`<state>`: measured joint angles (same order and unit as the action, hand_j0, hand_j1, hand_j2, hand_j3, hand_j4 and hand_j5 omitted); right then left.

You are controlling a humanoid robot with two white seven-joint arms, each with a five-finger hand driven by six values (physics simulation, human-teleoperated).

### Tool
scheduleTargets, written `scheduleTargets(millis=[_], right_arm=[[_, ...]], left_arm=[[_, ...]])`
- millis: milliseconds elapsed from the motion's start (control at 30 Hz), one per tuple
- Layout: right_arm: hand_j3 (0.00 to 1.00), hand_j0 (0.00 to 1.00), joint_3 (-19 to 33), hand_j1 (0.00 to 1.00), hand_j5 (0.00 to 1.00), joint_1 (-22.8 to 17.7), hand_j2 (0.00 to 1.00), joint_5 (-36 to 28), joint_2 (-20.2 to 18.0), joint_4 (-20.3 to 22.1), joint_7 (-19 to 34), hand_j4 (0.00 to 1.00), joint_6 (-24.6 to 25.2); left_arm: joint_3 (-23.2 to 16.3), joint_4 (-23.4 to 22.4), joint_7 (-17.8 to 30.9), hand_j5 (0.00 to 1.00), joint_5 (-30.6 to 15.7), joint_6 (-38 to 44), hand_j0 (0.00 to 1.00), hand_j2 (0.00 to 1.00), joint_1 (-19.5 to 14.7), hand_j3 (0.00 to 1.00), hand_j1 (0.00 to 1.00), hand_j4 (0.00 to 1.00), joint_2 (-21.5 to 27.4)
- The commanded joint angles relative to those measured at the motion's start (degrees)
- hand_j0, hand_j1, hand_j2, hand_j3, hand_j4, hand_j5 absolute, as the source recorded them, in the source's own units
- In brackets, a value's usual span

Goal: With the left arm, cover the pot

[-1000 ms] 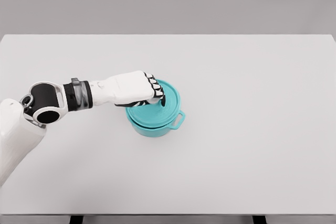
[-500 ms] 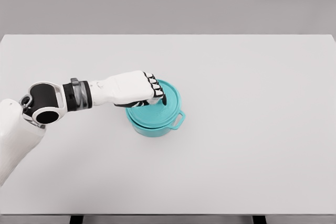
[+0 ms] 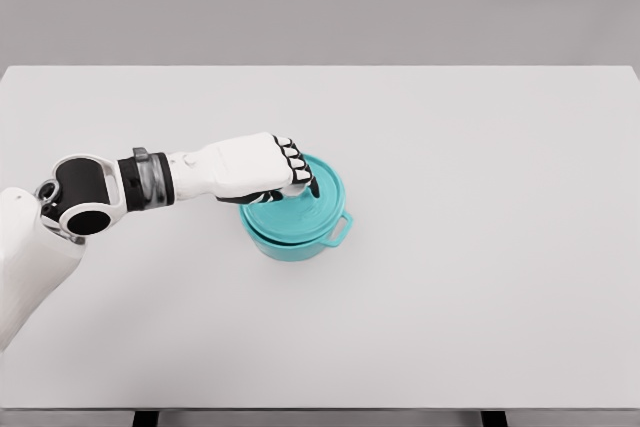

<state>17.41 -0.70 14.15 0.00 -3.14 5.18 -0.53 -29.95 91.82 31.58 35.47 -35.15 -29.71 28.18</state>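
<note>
Fingers of left hand point(image 3: 262, 168) loosen from ridged round teal lid point(image 3: 300, 203) on smooth pot point(image 3: 300, 240).

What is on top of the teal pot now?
The teal lid lies on the pot, and the left hand is curled over the lid. The lid's knob and the pot's inside are covered, so I cannot see them.

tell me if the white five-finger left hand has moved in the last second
Yes, slightly: the white five-finger left hand rose a little away from the table's near edge.
</note>
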Motion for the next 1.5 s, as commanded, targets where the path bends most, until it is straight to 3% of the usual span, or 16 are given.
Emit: scheduleTargets(millis=[0, 1067, 1467], right_arm=[[1.0, 1.0, 0.0, 1.0, 1.0, 0.0, 1.0, 0.0, 0.0, 0.0, 0.0, 1.0, 0.0], [1.0, 1.0, 0.0, 1.0, 1.0, 0.0, 1.0, 0.0, 0.0, 0.0, 0.0, 1.0, 0.0], [1.0, 1.0, 0.0, 1.0, 1.0, 0.0, 1.0, 0.0, 0.0, 0.0, 0.0, 1.0, 0.0]], left_arm=[[0.1, 0.3, 0.0, 0.66, -0.4, 0.1, 0.66, 0.66, 0.0, 0.66, 0.66, 0.66, 0.0], [0.4, 1.4, -0.1, 0.71, -0.7, 0.1, 0.71, 0.71, -0.2, 0.71, 0.71, 0.71, 1.3], [1.5, 4.0, -0.1, 0.72, -0.8, 0.1, 0.72, 0.72, -0.1, 0.72, 0.72, 0.72, 2.7]])
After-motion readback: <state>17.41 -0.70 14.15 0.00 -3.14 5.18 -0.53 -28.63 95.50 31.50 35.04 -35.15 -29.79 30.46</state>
